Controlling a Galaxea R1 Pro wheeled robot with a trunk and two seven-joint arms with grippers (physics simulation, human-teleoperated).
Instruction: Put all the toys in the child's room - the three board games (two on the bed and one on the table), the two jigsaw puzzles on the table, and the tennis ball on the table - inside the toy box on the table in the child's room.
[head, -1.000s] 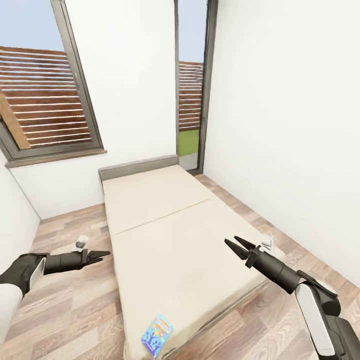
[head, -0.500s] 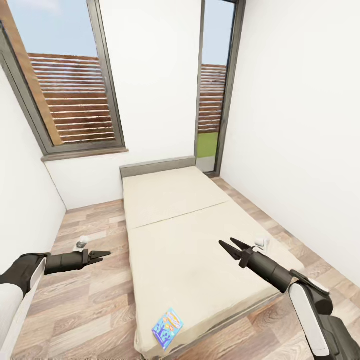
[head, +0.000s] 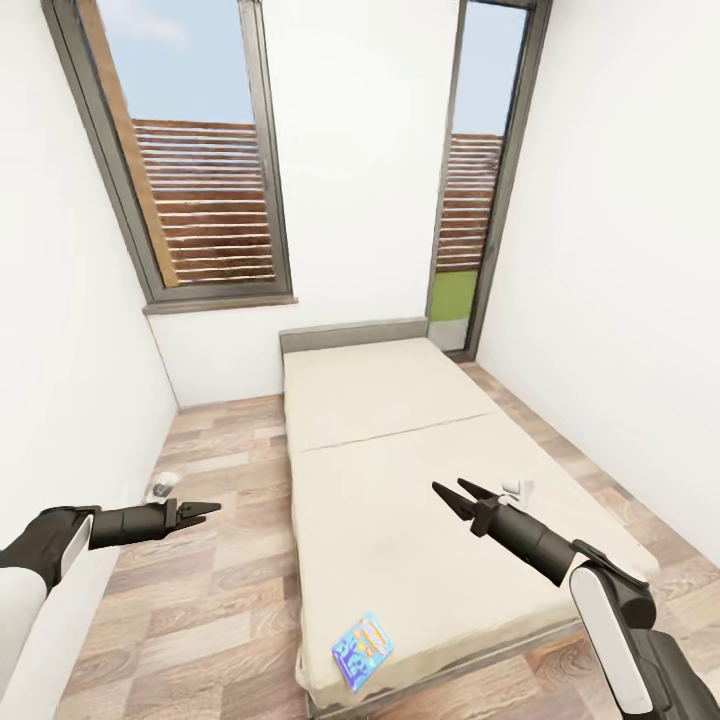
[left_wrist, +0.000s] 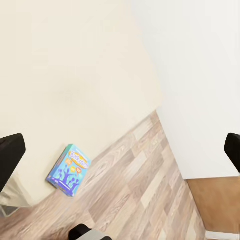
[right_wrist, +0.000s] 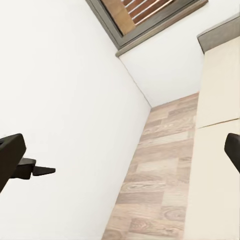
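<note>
Nearest, a small blue board game (head: 361, 651) lies flat at the foot corner of the bed (head: 420, 470) — not yet picked up. The left gripper (head: 205, 513) over the floor and the right gripper (head: 454, 496) over the mattress both hang spread open, holding nothing — so that game's collection, I'd judge, is yet to start.

Both pincers (head: 210, 512) (head: 452, 492) seemingly open, empty, outstretched.

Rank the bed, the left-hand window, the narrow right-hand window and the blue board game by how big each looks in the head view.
1. Bed, though nearness to the camera inflates it.
2. Left-hand window.
3. Narrow right-hand window.
4. Blue board game, by far the smallest, lying at the bed's near corner.
</note>
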